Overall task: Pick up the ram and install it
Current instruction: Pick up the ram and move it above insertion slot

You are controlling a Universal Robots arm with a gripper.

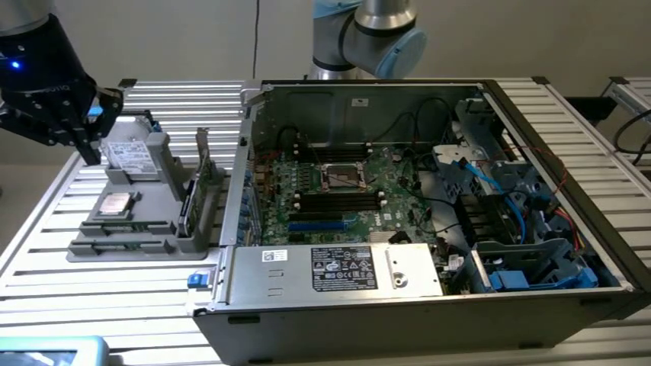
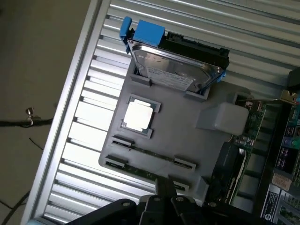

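Closest in, from the wrist, the dark pincer (image 2: 165, 190) hangs low over the near edge of a grey tray (image 2: 187, 110). It is together, and I see nothing carried in it.

From the exterior view's left, the pincer hovers above the front part of that tray, nearer the camera than the hard drive (image 2: 171, 70), with the slatted bench (image 1: 102, 305) below. The processor (image 2: 138, 115) lies flat mid-tray. Along the tray's front edge stands the ram (image 2: 152, 153), on its long edge in small clips, with a twin stick (image 2: 143, 172) just beside it and parallel. Its long axis runs level along that front edge, roughly across the exterior view from left to right. As far as I can judge, that is about the same line as the black slots (image 1: 336, 203) on the board.

Next comes the upright green card (image 1: 203, 171), then the open computer case (image 1: 407, 320).

The worry, to my eye, is how near the two sticks are: a bite slightly off line could catch both or nudge the twin out of its clips. A grip away from the stick's middle would let it droop, and it would then meet the slot crooked. The upright card stands on the way to the case, so a low carry could clip it, and loose cables lie near the slots.
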